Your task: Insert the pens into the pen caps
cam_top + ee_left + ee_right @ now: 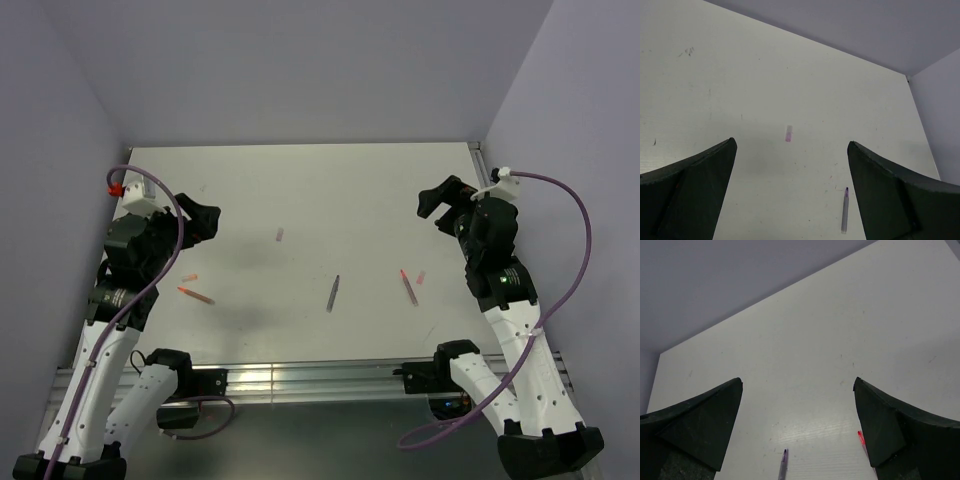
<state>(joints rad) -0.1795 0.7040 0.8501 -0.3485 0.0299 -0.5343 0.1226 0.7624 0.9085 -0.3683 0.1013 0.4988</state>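
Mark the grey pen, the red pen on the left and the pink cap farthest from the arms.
grey pen (pixel 333 293): top external view, middle of its barrel.
left red pen (pixel 196 294): top external view, middle of its barrel.
far pink cap (pixel 280 235): top external view, its centre.

The left arm rises from its base, elbow bent, wrist tipped inward. The left gripper hovers with its jaws spread wide, empty. Across the way, the right arm mirrors it, and the right gripper gapes just as wide, gripping nothing.
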